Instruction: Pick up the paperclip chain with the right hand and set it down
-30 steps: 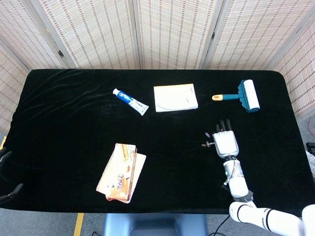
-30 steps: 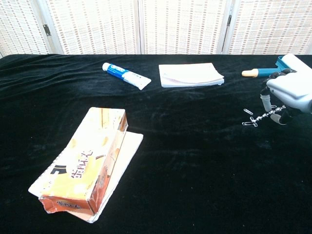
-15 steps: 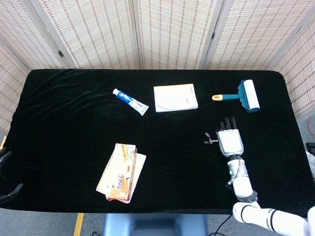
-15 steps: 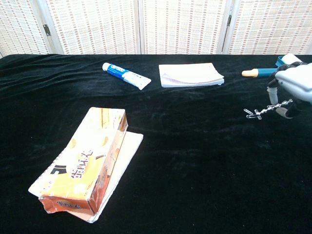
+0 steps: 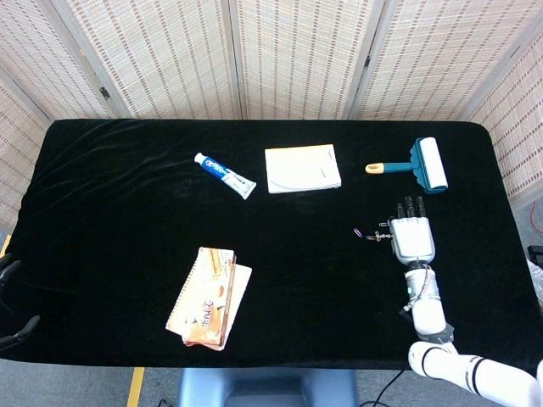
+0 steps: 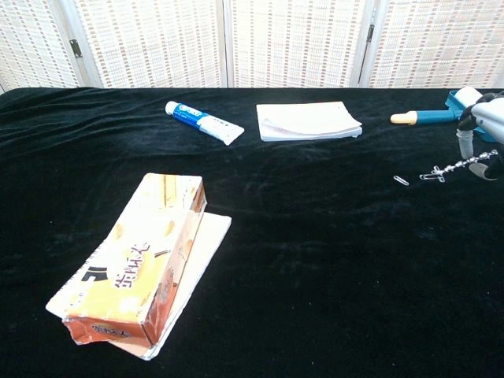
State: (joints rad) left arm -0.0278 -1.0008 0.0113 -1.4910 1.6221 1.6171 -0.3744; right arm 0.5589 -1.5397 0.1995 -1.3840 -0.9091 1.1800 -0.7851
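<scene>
Head view, left to right: left hand [image 5: 10,297] shows only as dark fingertips at the table's [image 5: 102,220] left edge, spread apart. Snack box [image 5: 204,297] lies on a white pad, toothpaste [image 5: 224,175] and notepad [image 5: 303,169] sit further back, lint roller [image 5: 416,165] at far right.

Chain [image 6: 453,168] hangs from the right hand [image 5: 413,238], pinched at its right end between thumb and a finger. It stretches leftward, and a clip [image 6: 401,180] at the left end looks to be on the cloth or just over it; contact with the rest cannot be told.

Judgement: the step is carrying, then set-down. Best done by lowering slowly so links settle 1 by 1, releasing only once the chain rests. Clear cloth is near; the hand should stay short of the roller.
</scene>
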